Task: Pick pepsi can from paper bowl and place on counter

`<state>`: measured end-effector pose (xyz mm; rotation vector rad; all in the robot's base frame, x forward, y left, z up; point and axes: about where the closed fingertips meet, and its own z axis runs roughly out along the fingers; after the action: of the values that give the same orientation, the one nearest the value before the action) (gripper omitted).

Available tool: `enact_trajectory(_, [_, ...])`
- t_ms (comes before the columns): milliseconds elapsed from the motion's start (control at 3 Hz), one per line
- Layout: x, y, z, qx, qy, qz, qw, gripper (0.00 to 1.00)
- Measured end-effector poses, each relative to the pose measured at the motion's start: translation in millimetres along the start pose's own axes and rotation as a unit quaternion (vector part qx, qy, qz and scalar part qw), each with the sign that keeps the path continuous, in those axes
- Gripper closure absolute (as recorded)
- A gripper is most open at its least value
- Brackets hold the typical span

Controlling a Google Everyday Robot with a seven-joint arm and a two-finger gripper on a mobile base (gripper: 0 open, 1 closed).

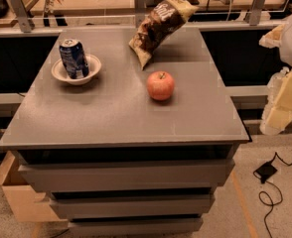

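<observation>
One dark blue metal pepsi can [73,57] stands in one round off-white paper bowl [94,67], far left on the grey tabletop [111,115]; one pale gripper [281,105] hangs at right, fully open.

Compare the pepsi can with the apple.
The pepsi can is dark blue and cylindrical; the apple is red and round. The can stands in the paper bowl; the apple sits bare on the counter. Neither touches the pincer, which hangs beyond the counter's right edge.
</observation>
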<state>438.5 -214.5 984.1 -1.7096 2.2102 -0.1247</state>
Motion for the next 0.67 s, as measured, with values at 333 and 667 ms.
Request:
enact_trajectory(333, [-0.1, 0.0, 0.0, 0.0, 0.0, 0.0, 1.0, 0.0])
enact_trajectory(667, [-16.4, -12.8, 8.7, 0.015, -0.042, 0.023, 0.9987, 0.0])
